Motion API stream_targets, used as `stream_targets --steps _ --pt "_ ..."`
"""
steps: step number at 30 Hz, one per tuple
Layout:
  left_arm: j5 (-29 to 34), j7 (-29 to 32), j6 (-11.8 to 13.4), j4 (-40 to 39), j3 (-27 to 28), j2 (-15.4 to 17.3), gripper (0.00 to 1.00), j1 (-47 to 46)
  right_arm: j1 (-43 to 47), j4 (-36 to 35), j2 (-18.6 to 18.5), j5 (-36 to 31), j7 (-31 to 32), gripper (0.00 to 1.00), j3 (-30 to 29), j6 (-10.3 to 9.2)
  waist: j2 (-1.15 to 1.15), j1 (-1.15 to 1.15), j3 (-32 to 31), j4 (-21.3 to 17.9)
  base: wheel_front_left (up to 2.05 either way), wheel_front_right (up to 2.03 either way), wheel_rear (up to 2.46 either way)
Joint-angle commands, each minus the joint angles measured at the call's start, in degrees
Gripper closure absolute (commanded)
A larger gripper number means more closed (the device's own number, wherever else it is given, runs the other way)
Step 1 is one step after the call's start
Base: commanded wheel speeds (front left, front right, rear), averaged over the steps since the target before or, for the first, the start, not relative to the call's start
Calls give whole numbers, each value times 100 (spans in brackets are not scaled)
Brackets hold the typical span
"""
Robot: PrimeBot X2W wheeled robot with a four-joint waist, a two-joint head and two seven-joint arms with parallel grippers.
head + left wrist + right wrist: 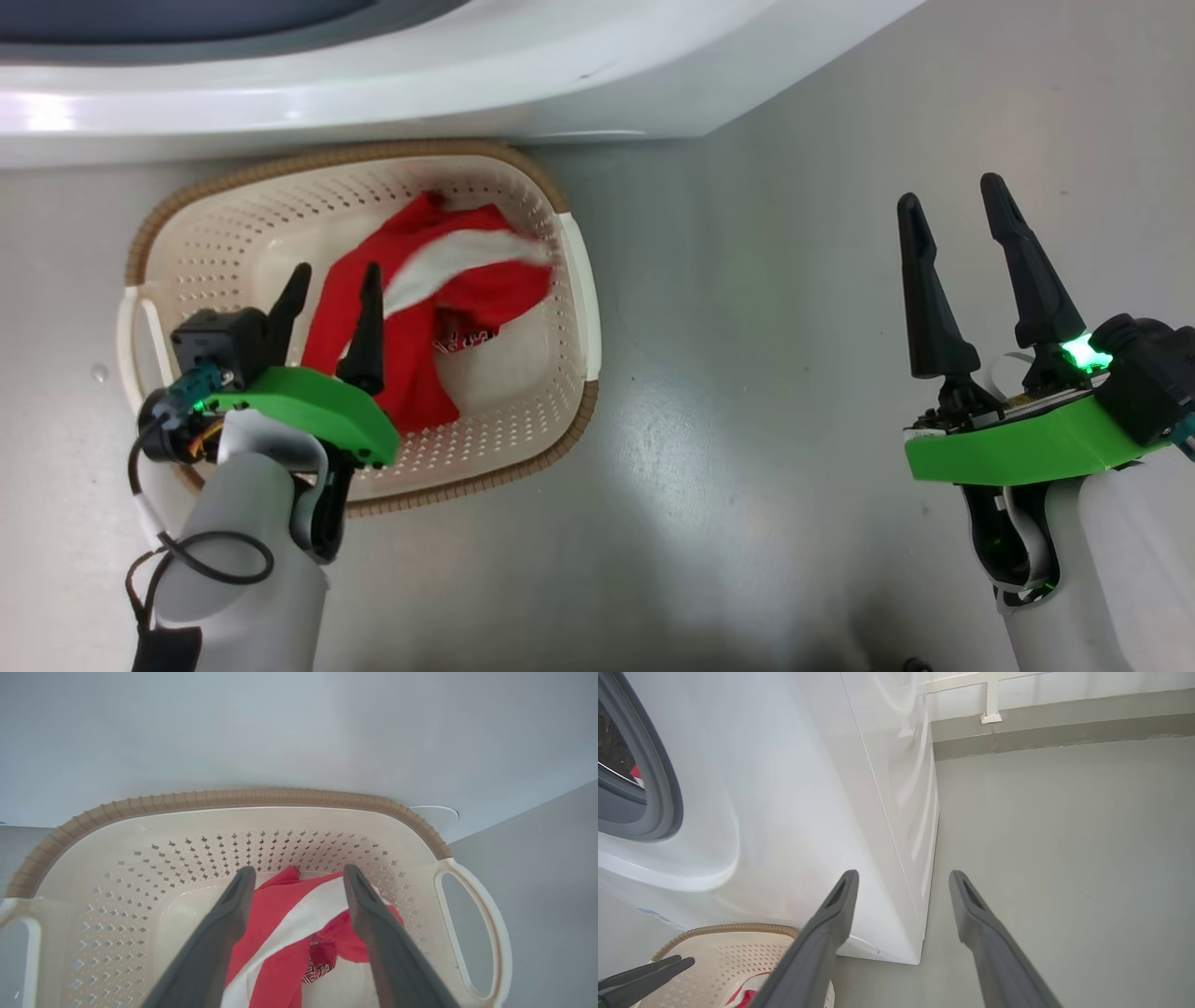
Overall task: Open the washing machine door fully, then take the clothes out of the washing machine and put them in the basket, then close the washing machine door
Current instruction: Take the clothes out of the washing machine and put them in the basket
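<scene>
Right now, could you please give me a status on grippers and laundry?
Left gripper open over the basket. Right gripper open, empty, beside the washing machine. Red clothes lying in the basket. Speck of red in the drum.

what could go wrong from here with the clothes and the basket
1. The left jaws stand open right over the clothes in the basket. On lifting, a finger may snag the fabric and drag it out.
2. The right wrist view shows a red patch inside the washing machine opening, possibly another garment. Ending the unloading now might leave it behind.
</scene>
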Motion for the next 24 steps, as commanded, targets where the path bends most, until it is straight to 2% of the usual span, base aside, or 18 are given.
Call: stream_targets --steps 1,24 --pt "-63 -29 -31 -135 161 148 0 257 83 -96 25 -95 -37 0 119 42 0 0 -141 23 0 0 0" --pt "42 -29 -31 -1006 423 148 0 945 462 269 -44 -29 -37 0 155 42 0 0 -1484 208 0 0 0"
